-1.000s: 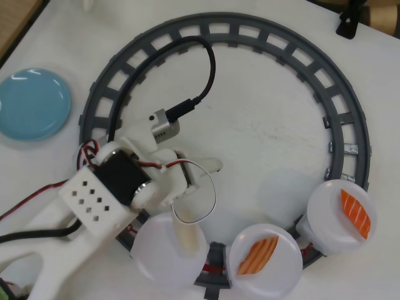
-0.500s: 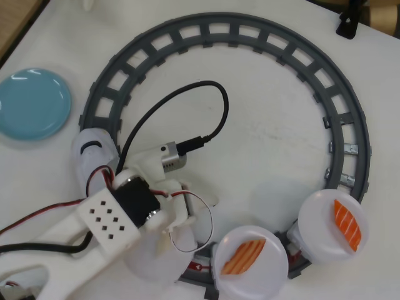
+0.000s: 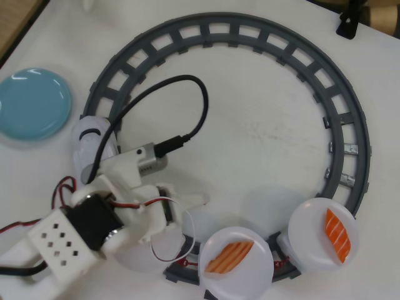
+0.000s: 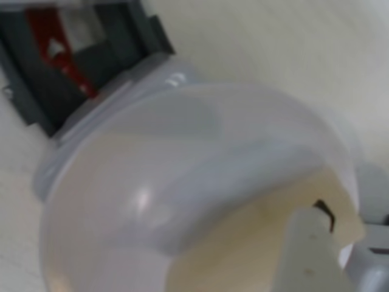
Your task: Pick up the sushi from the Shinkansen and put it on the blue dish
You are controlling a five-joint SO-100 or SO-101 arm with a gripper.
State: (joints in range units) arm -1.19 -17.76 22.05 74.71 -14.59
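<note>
In the overhead view the ring track point(image 3: 350, 131) lies on the desk point(image 3: 262, 125) and fills most of the middle. The blue dish point(image 3: 31, 103) sits outside the ring, at the far left, close beside the Shinkansen point(image 3: 90, 140), whose nose rests on the ring's left side. Behind it along the lower arc, the arm point(image 3: 94, 219) covers one plate point(image 3: 140, 259); next to the right stands a plate point(image 3: 236, 262) carrying a salmon nigiri point(image 3: 229, 256), then another plate point(image 3: 322, 234) with a second nigiri point(image 3: 337, 226). A cable point(image 3: 187, 106) loops inside the ring.
</note>
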